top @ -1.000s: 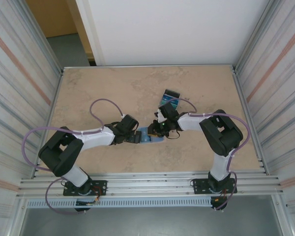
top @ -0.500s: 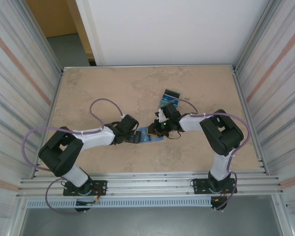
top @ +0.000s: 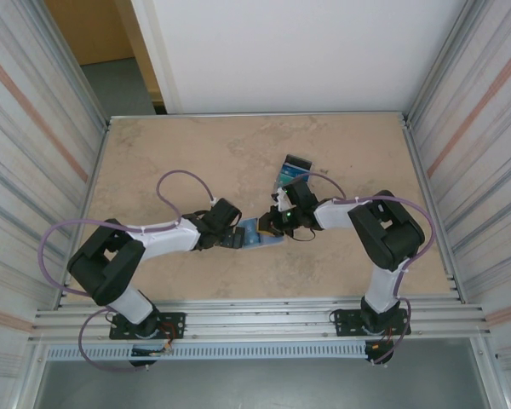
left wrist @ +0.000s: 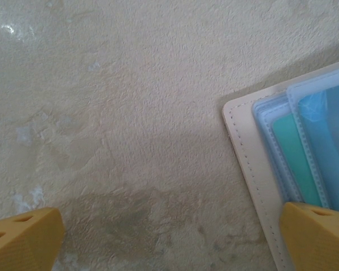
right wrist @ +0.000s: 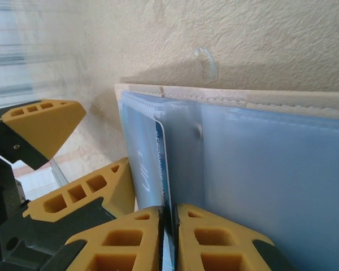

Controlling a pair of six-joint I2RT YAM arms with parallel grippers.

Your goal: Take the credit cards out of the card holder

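The card holder [top: 261,232] lies spread open mid-table, with a beige stitched rim [left wrist: 241,148] and light blue sleeves [right wrist: 271,169]. A teal credit card [left wrist: 294,161] sits in one sleeve. My right gripper [right wrist: 169,226] is shut on the near edge of a blue credit card [right wrist: 160,161] that stands partly out of its sleeve. My left gripper [left wrist: 169,243] is open at the holder's left end, its right finger [left wrist: 319,234] over the beige rim and its left finger [left wrist: 22,237] over bare table. From above, both grippers [top: 235,239] [top: 278,223] meet at the holder.
A small dark-edged clear box [top: 294,168] with blue-green contents lies just behind the right gripper. Metal rails and corrugated walls [top: 34,128] close in the tan table [top: 196,153] on both sides. Purple cables loop over both arms.
The right jaws have closed onto the blue card's edge, and the right wrist has shifted slightly. The left arm and the card holder stay put.
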